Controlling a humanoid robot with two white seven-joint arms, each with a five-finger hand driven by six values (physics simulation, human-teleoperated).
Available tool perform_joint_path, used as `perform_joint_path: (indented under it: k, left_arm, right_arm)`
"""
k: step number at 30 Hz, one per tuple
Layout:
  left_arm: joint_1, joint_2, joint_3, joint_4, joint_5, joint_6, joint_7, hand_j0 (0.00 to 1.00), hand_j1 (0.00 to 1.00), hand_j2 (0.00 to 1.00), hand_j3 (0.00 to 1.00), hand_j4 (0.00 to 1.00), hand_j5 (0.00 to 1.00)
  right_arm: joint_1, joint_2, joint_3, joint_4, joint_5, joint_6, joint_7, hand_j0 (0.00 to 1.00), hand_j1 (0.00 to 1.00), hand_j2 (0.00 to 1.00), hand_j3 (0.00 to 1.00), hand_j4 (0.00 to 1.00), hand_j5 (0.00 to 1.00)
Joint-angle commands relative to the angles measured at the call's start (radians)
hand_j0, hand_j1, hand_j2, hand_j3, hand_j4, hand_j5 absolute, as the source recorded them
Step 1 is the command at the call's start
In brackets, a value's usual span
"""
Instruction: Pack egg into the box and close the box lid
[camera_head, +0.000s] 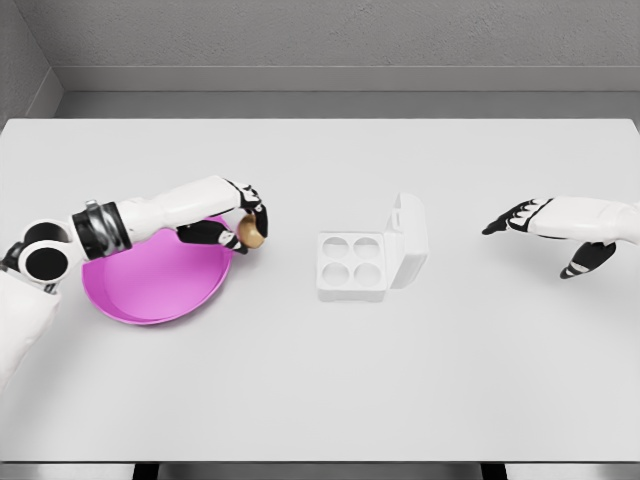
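The left hand (238, 222) is reaching in from the lower left over the right rim of a shallow round magenta plastic plate (150, 290), its dark fingers curling around a small tan egg (252, 234) and pinching it just past the plate's edge, above the pale grey worktop (320, 390). A small white four-cup egg box (352, 265) is sitting near the middle of the worktop, to the right of the egg and apart from it, with all four round hollows showing bare. Its hinged white lid (409, 240) is standing open, tilting up and away on the box's right side. The right hand (530, 225) is hovering well to the right of the box, fingers spread loosely and pointing left, gripping nothing
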Motion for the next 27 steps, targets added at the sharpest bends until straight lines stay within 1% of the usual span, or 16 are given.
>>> perform_joint_path:
  k: [1, 6, 9, 19, 21, 27]
  left_arm:
    - [0.000, -0.010, -0.001, 0.000, 0.010, 0.003, 0.001, 0.37, 0.37, 0.37, 0.37, 0.37, 0.37]
    - [-0.002, -0.022, -0.001, 0.000, 0.010, 0.003, 0.001, 0.37, 0.37, 0.37, 0.37, 0.37, 0.37]
    - [-0.002, -0.044, -0.013, 0.000, 0.008, 0.003, 0.001, 0.37, 0.37, 0.37, 0.37, 0.37, 0.37]
    - [-0.005, -0.091, -0.019, 0.007, -0.004, 0.003, 0.001, 0.37, 0.37, 0.37, 0.37, 0.37, 0.37]
    - [-0.006, -0.094, -0.028, 0.006, -0.004, 0.003, 0.001, 0.37, 0.37, 0.37, 0.37, 0.37, 0.37]
    - [-0.008, -0.102, -0.028, 0.002, -0.004, 0.003, 0.001, 0.37, 0.37, 0.37, 0.37, 0.37, 0.37]
  right_arm:
    - [0.000, -0.001, 0.001, 0.001, -0.006, 0.002, 0.000, 1.00, 1.00, 1.00, 1.00, 1.00, 1.00]
    - [0.002, -0.001, 0.000, 0.001, -0.005, 0.002, 0.000, 1.00, 1.00, 1.00, 1.00, 1.00, 1.00]
    - [0.000, -0.001, 0.000, 0.000, -0.005, 0.002, 0.000, 1.00, 1.00, 1.00, 1.00, 1.00, 1.00]
    - [0.000, -0.001, 0.000, 0.000, -0.005, 0.002, 0.000, 1.00, 1.00, 1.00, 1.00, 1.00, 1.00]
    - [0.000, -0.001, 0.000, 0.000, -0.005, 0.002, 0.000, 1.00, 1.00, 1.00, 1.00, 1.00, 1.00]
    - [0.000, -0.001, 0.000, 0.000, -0.005, 0.002, 0.000, 1.00, 1.00, 1.00, 1.00, 1.00, 1.00]
